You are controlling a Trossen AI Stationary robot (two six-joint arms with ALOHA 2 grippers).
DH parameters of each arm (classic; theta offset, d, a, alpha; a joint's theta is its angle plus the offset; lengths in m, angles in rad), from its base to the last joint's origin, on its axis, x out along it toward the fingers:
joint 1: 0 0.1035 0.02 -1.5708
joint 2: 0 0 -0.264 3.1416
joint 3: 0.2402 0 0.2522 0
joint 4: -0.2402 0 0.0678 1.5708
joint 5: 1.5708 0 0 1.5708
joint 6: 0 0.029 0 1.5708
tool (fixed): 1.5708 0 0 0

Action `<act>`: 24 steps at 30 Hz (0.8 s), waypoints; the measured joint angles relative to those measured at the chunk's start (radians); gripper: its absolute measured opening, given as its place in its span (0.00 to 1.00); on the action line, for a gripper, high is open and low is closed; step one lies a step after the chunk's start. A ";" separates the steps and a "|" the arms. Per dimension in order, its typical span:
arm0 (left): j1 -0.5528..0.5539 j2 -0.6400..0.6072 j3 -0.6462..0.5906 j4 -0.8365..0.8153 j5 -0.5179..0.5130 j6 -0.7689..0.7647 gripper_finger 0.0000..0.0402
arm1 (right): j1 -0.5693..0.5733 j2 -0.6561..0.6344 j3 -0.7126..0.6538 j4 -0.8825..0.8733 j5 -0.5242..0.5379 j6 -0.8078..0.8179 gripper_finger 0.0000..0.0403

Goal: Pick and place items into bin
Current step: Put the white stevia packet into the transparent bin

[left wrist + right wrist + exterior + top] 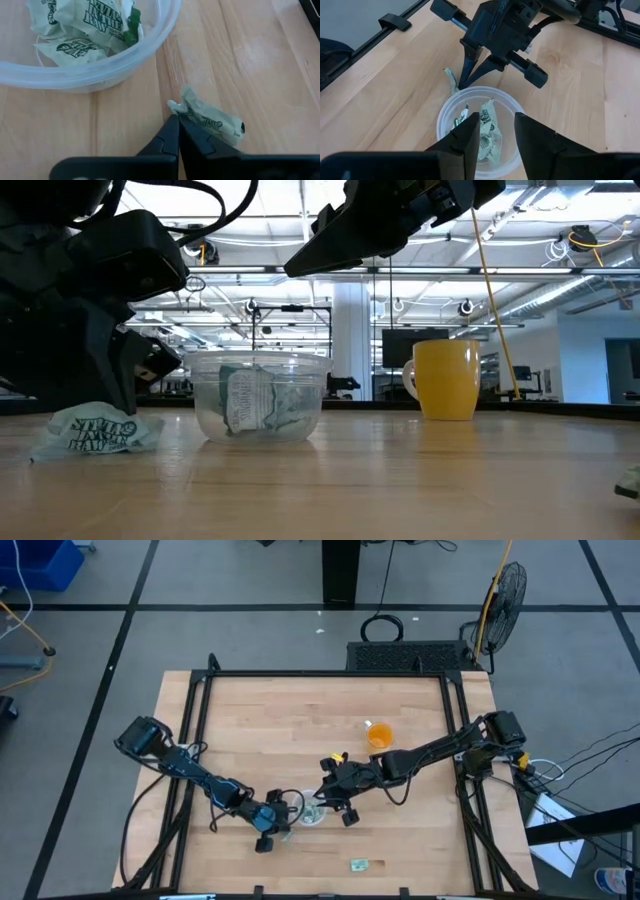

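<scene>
The bin is a small round clear dish near the table's near edge, with several pale green-and-white packets lying in it. My left gripper is shut just left of the bin, low at the table, on one more packet. My right gripper hangs open and empty above the bin, slanting down toward the left. Another packet lies alone on the table nearer the near edge. My left gripper pinches the crumpled packet at its edge between the two fingertips, slanting down from the table's left. The rest of the packet lies on the table beside the bin's wall; it is not lifted.
An orange cup stands upright to the right of and beyond the bin, with the right arm passing near it. A black frame runs along the far and side edges of the table. Bare wood lies on the far half.
</scene>
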 joint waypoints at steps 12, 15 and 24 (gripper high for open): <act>-0.025 -0.141 -0.002 -0.015 -0.024 0.042 0.01 | 0.000 0.000 0.000 -0.009 0.000 0.000 0.28; -0.029 -0.202 -0.002 -0.040 -0.056 0.074 0.01 | 0.000 0.000 0.000 -0.008 0.000 0.000 0.28; -0.028 -0.252 -0.001 -0.086 -0.100 -0.005 0.01 | 0.000 0.000 -0.005 -0.020 0.000 0.007 0.28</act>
